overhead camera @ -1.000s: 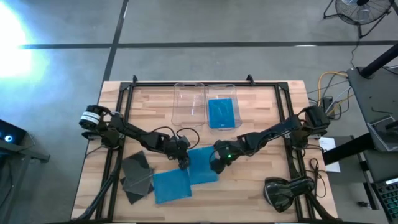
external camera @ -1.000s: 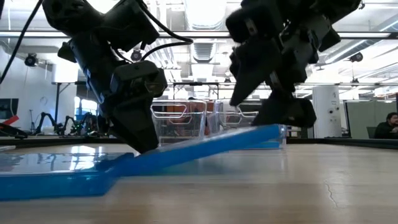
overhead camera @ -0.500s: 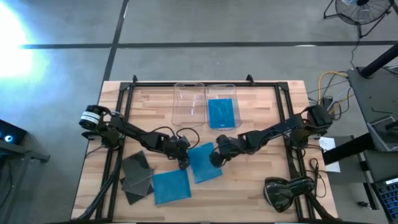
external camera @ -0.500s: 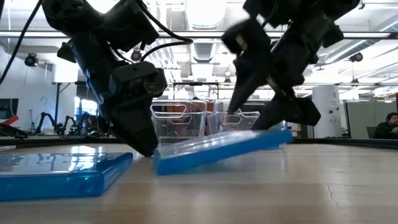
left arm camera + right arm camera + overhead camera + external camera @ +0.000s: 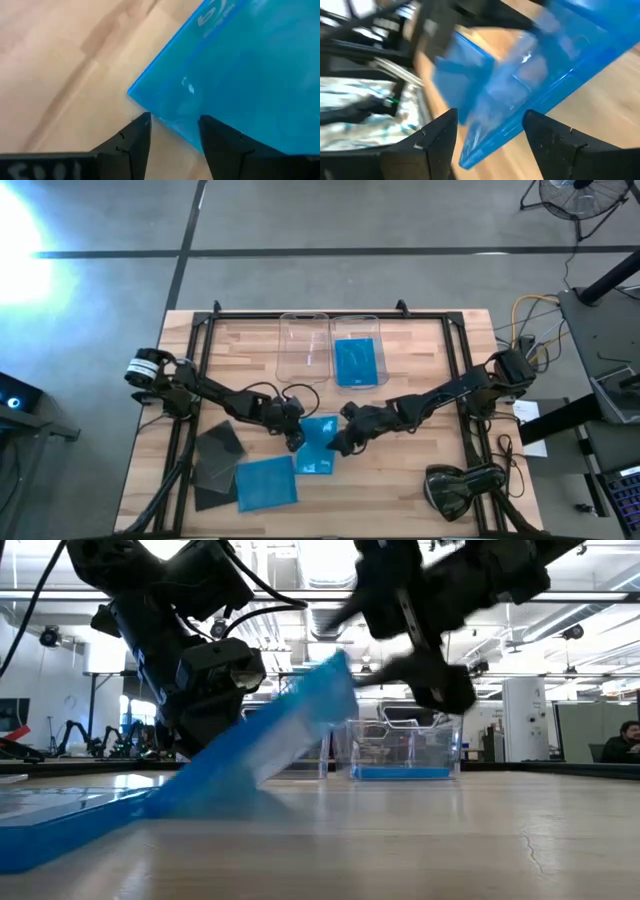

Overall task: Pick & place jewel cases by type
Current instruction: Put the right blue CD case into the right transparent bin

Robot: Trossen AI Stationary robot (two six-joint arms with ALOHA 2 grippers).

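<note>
The tilted jewel case (image 5: 318, 446) stands between the left tool (image 5: 294, 440) and the right tool (image 5: 337, 446), raised on the right tool's side. A flat jewel case (image 5: 266, 483) lies on the worktop (image 5: 420, 370) just beyond the left tool, two more cases (image 5: 218, 463) farther out. Two bins (image 5: 303, 346) sit behind both tools, one holding a case (image 5: 356, 361).

Overhead, table-level and two close wrist views, sharing the tilted blue case (image 5: 319, 445).

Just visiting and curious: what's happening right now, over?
Right hand lifting tilted blue jewel case. Left hand open at its low edge. Second blue case close alongside.
</note>
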